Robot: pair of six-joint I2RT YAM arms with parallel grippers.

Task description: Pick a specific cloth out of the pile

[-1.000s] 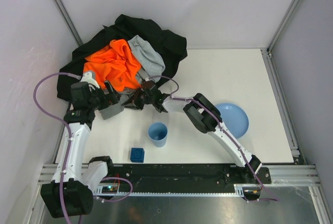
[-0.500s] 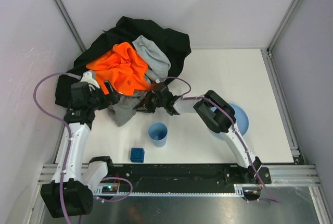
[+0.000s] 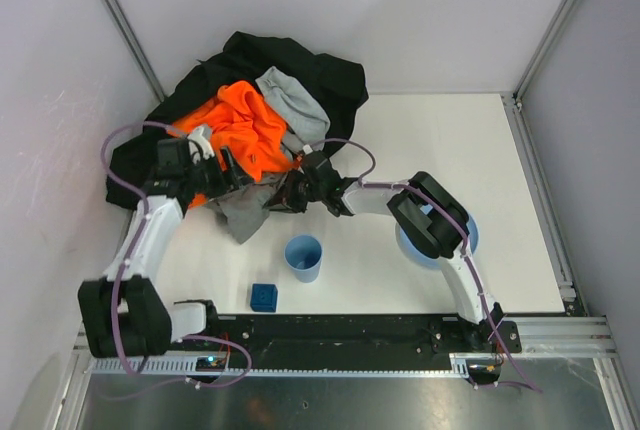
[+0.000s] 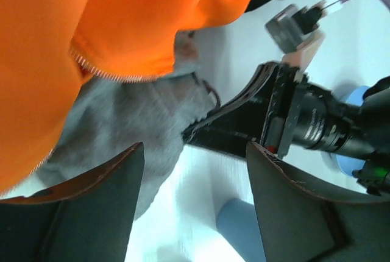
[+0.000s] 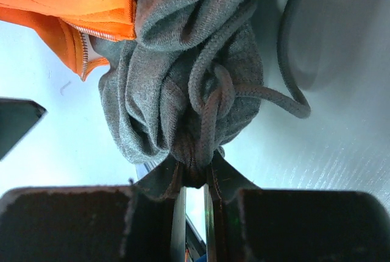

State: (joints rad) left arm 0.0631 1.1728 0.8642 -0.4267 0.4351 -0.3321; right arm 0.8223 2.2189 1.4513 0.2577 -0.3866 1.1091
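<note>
The pile (image 3: pixel 250 70) is a black garment with an orange cloth (image 3: pixel 245 125) and a pale grey one (image 3: pixel 295 105) on top, at the table's back left. The medium-dark grey cloth (image 3: pixel 243 215) trails out of its near edge onto the white table. My right gripper (image 3: pixel 285 194) is shut on a bunched end of that cloth (image 5: pixel 177 85) and its drawstring cord (image 5: pixel 210 100), pinched between the fingertips (image 5: pixel 195 173). My left gripper (image 3: pixel 234 171) hovers just left of it, above the orange hem (image 4: pixel 103 36) and the grey cloth (image 4: pixel 131 131). Its jaws are open (image 4: pixel 195 149) with nothing between them.
A blue cup (image 3: pixel 303 257) stands on the table just in front of the grippers, and shows between my left fingers (image 4: pixel 244 231). A small blue cube (image 3: pixel 264 296) lies nearer the front edge. A blue plate (image 3: pixel 466 235) lies partly under my right arm.
My right gripper has pulled the grey cloth to the right, out from under the orange one. My left arm has moved back toward the pile, its jaws somewhat narrower.
</note>
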